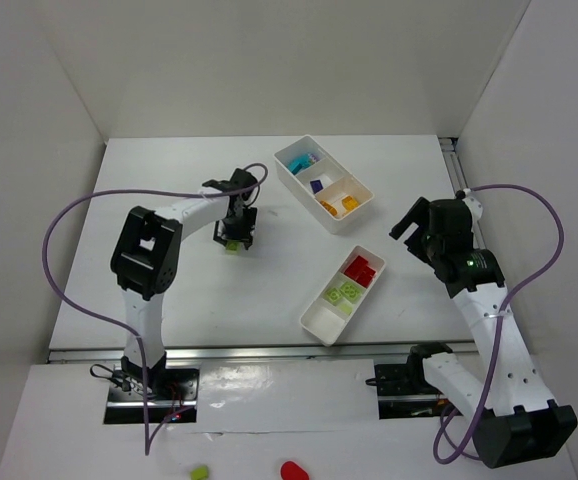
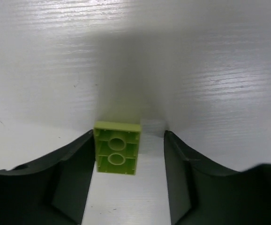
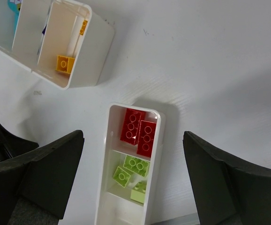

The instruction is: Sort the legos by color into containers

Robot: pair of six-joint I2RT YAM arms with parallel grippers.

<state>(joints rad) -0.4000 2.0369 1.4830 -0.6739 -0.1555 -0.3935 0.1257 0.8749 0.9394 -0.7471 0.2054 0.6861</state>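
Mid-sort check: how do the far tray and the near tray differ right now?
The far tray holds teal, purple and orange-yellow legos; the near tray holds red and lime green ones.
The far tray's three compartments are all filled; the near tray's compartment closest to the arm bases is bare.
In the top view, the far tray slants down-right, the near tray up-right.
Both are white and divided.

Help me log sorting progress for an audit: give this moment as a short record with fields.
left gripper: open, fingers either side of the loose lime brick, which touches one finger and is clear of the other
right gripper: open, empty, raised to the right of the near tray
far tray: teal bricks, purple brick, orange-yellow bricks, one colour per compartment
near tray: red bricks in the far compartment, lime bricks in the middle, near compartment looks empty
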